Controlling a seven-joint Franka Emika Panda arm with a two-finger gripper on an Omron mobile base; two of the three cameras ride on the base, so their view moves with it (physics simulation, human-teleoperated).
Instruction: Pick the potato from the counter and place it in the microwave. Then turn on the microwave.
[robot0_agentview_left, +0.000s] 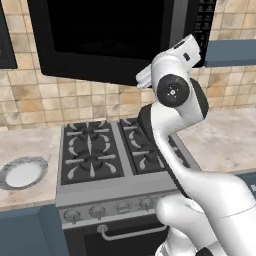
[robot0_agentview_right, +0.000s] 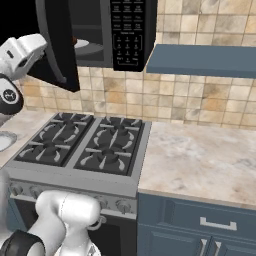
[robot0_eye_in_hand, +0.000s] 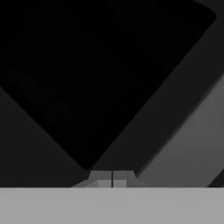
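Black microwave (robot0_agentview_right: 100, 35) door (robot0_agentview_right: 57, 45) hangs partly open with the pressed-together, empty gripper (robot0_eye_in_hand: 112, 180) against it, so closing and starting remain; a reddish-brown bit at ten o'clock on the turntable (robot0_agentview_right: 87, 47) may be the potato.

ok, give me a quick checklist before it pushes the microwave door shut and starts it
1. Jaws closed and empty: ok, gripper is shut with nothing between.
2. Gripper against the microwave door: ok, the dark panel sits right in front of it.
3. Door shut: not ok, it stands ajar.
4. Potato on the turntable: cannot tell, only an edge shows.
5. Keypad unobstructed: ok.
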